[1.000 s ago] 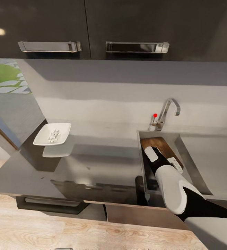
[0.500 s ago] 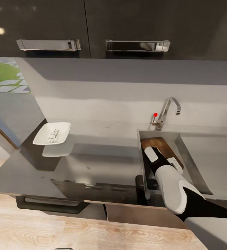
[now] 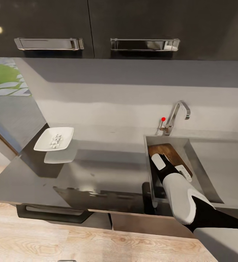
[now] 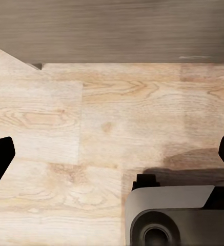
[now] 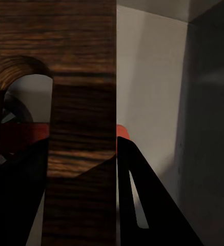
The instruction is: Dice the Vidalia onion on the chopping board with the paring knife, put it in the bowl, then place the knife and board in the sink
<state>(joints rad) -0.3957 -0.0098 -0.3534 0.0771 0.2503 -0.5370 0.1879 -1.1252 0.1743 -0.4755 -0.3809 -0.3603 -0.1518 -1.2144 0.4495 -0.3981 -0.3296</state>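
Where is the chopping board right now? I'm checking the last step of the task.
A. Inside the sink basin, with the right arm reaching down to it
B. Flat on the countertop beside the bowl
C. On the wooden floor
A: in the head view the chopping board lies in the sink basin, under the right arm.

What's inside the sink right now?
In the grey steel sink, the dark brown wooden chopping board leans in the basin, with the right pincer around its edge. Red shows behind the board, possibly the knife. The arm covers the basin floor.
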